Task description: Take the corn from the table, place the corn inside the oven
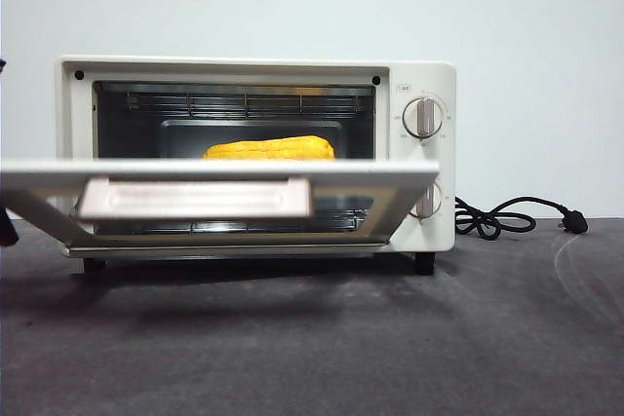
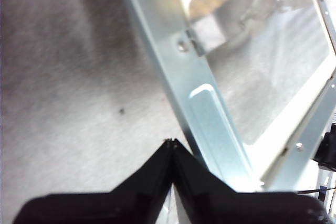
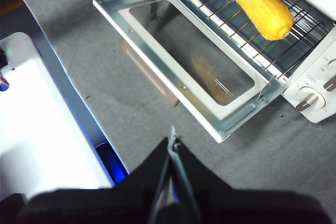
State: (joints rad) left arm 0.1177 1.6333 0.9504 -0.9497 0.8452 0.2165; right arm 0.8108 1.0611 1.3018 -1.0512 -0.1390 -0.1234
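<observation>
The corn [image 1: 270,149] lay on the wire rack [image 3: 247,24] inside the oven [image 1: 424,80], touching neither hand. Placement was judged complete; at most, shutting the door [image 1: 219,174] remained, which hung partly open. The oven held the corn and nothing else visible. The left hand [image 2: 171,142] was empty, jaws together, just beside the door's edge over the desk [image 1: 312,348]. The right hand [image 3: 174,141] was likewise empty, jaws together, well apart from the oven. The cord [image 1: 507,216] lay beside the oven.
</observation>
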